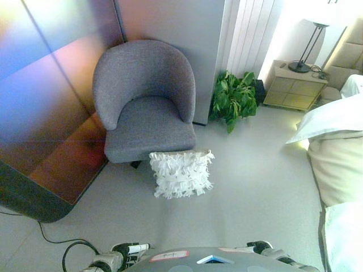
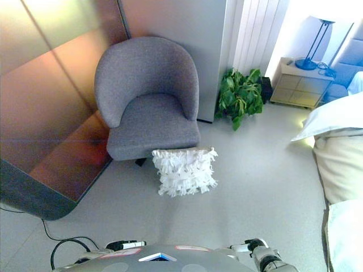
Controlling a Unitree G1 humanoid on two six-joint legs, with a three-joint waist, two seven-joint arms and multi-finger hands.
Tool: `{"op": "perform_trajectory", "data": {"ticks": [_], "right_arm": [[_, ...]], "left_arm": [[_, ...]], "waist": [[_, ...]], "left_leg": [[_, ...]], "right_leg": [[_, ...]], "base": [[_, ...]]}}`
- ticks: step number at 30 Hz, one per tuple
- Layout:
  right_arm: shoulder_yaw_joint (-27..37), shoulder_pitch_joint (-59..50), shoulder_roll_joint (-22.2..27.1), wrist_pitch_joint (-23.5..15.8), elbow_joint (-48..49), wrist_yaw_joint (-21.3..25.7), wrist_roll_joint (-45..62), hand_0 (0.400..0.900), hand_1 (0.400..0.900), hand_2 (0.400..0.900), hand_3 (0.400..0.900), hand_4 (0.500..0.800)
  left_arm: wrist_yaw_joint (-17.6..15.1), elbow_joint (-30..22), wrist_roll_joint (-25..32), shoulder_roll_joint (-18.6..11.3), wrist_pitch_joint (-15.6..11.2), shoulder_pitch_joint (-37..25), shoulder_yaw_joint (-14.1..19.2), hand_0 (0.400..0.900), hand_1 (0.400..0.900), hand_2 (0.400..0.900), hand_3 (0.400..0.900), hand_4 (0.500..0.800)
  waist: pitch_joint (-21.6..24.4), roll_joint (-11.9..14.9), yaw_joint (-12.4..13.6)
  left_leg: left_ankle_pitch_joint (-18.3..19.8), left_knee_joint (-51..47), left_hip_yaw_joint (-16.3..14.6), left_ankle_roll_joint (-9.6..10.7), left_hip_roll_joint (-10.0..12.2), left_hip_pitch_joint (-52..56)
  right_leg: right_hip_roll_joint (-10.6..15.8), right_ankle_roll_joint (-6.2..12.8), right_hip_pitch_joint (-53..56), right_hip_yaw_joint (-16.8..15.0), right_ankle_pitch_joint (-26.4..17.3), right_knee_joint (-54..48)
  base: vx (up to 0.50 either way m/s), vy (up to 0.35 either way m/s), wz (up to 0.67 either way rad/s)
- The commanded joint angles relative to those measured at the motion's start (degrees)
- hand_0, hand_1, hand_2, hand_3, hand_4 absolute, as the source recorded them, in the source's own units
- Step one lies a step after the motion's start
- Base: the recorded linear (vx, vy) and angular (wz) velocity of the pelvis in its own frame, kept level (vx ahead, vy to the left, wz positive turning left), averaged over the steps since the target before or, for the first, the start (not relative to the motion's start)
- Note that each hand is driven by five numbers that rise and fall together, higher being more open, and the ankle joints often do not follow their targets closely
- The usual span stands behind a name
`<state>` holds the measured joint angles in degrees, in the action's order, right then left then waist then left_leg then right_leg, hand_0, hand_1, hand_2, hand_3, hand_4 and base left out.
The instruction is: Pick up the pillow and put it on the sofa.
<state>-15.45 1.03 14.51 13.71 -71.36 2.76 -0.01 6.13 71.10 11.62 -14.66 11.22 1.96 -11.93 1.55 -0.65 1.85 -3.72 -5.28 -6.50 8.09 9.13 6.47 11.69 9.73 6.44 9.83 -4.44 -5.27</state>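
While one white pillow (image 1: 181, 174) leans on the floor against one grey sofa (image 1: 146, 99), you see both hands low, grips impossible to tell.

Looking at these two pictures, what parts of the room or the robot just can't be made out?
- Left hand and right hand: partly hidden by the robot's own body in both views, so the fingers' state is unclear.
- Pillow: its underside and whether it leans on the sofa can't be told.
- Bed: cut off by the right edge.
- Items on the nightstand beside the lamp: too small.
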Motion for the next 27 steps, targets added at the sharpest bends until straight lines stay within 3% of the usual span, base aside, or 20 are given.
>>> {"op": "perform_trajectory", "data": {"ticks": [1, 11, 15, 18, 20, 23, 24, 25, 26, 27], "right_arm": [[-1.5, -2.8, -1.5, 2.1, -3.9, -0.1, -0.3, 0.900, 0.900, 0.900, 0.900, 0.800], [-2.2, -3.0, -1.1, 3.0, -3.6, -0.2, 1.1, 0.900, 0.900, 0.900, 0.900, 0.800], [-2.5, -3.6, -0.6, 3.4, -3.3, 0.1, 2.8, 0.900, 0.900, 0.900, 0.900, 0.800], [-2.7, -4.7, 0.1, 3.7, -2.6, 0.7, 4.7, 0.900, 0.900, 0.900, 0.900, 0.800], [-2.6, -5.3, 0.5, 3.8, -2.6, 0.6, 5.0, 0.900, 0.900, 0.900, 0.900, 0.800], [-2.8, -5.1, 1.5, 4.4, -1.8, 0.5, 3.7, 0.900, 0.900, 0.900, 0.900, 0.800], [-2.6, -5.2, 1.7, 4.4, -1.9, 0.3, 3.4, 0.900, 0.900, 0.900, 0.900, 0.800], [-2.4, -5.2, 2.1, 4.2, -2.2, -0.3, 2.5, 0.900, 0.900, 0.900, 0.900, 0.800], [-2.3, -5.2, 2.1, 4.1, -2.3, -0.5, 2.3, 0.900, 0.900, 0.900, 0.900, 0.800], [-2.2, -5.0, 2.1, 3.9, -2.4, -0.9, 1.9, 0.900, 0.900, 0.900, 0.900, 0.800]], "left_arm": [[0.5, 3.7, -1.2, 2.4, 0.4, -1.7, -0.9, 0.900, 0.900, 0.900, 0.900, 0.800], [0.7, 3.0, -3.2, 0.7, 1.6, -2.1, -0.8, 0.900, 0.900, 0.900, 0.900, 0.800], [0.2, 2.5, -2.6, 0.9, 2.3, -2.9, -2.2, 0.900, 0.900, 0.900, 0.900, 0.800], [-2.1, 1.8, -0.3, 1.7, 2.2, -4.3, -3.3, 0.900, 0.900, 0.900, 0.900, 0.800], [-2.9, 1.6, 0.3, 2.3, 1.8, -4.7, -3.1, 0.900, 0.900, 0.900, 0.900, 0.800], [-3.5, 1.3, 3.0, 2.7, 1.3, -4.0, -2.4, 0.900, 0.900, 0.900, 0.900, 0.800], [-3.5, 1.3, 3.0, 2.8, 1.3, -3.8, -1.9, 0.900, 0.900, 0.900, 0.900, 0.800], [-3.2, 1.4, 2.9, 2.7, 1.2, -3.1, -1.3, 0.900, 0.900, 0.900, 0.900, 0.800], [-3.1, 1.5, 3.0, 2.7, 1.3, -3.0, -1.2, 0.900, 0.900, 0.900, 0.900, 0.800], [-2.8, 1.7, 3.1, 2.6, 1.4, -2.5, -0.9, 0.900, 0.900, 0.900, 0.900, 0.800]], "waist": [[-3.6, 0.7, 0.5], [-3.9, 0.2, 0.4], [-4.8, -0.2, -0.2], [-6.3, 0.0, -0.6], [-7.3, 1.2, -0.8], [-9.2, 1.1, -0.3], [-9.6, 0.7, -0.1], [-10.0, -0.6, 0.4], [-10.3, -0.8, 0.6], [-10.4, -1.5, 1.0]], "left_leg": [[7.6, 0.6, -2.4, -7.1, -8.5, 3.0], [7.2, 0.7, -1.8, -6.7, -8.0, 2.6], [6.8, 1.9, -1.3, -6.3, -7.4, 1.6], [7.7, 8.1, -0.5, -5.8, -7.2, -1.8], [10.0, 16.6, -0.5, -6.4, -8.2, -4.8], [5.2, 25.8, -0.5, -5.7, -7.6, -11.2], [4.1, 24.7, -1.1, -5.4, -6.9, -12.3], [-0.1, 20.0, -1.7, -3.9, -4.9, -13.9], [-1.1, 18.7, -1.8, -3.5, -4.6, -13.8], [-4.4, 15.2, -1.8, -2.4, -3.3, -14.6]], "right_leg": [[-5.8, -2.97, 1.3, 1.9, 4.3, 1.2], [-6.4, -3.49, 0.8, 1.9, 4.8, 1.8], [-7.4, -4.60, -0.6, 1.0, 5.8, 3.5], [-7.8, -6.00, -2.4, -0.1, 6.1, 5.4], [-6.7, -6.89, -3.7, -0.1, 6.1, 6.7], [-6.5, -8.07, -4.1, 0.0, 6.5, 8.4], [-6.6, -7.93, -3.8, -0.2, 7.0, 8.8], [-7.3, -7.47, -2.6, -0.3, 8.3, 9.0], [-7.4, -7.37, -2.0, -0.4, 8.6, 8.9], [-8.0, -7.23, -0.8, -0.6, 9.3, 8.6]], "base": [[0.02, -0.047, 0.06], [0.02, -0.061, 0.01], [0.00, -0.129, 0.01], [-0.04, -0.162, 0.06], [-0.01, -0.128, -0.06], [0.08, -0.054, -0.22], [0.29, 0.077, -0.31], [0.30, 0.097, -0.25], [0.41, 0.124, -0.26], [0.45, 0.113, -0.30]]}}
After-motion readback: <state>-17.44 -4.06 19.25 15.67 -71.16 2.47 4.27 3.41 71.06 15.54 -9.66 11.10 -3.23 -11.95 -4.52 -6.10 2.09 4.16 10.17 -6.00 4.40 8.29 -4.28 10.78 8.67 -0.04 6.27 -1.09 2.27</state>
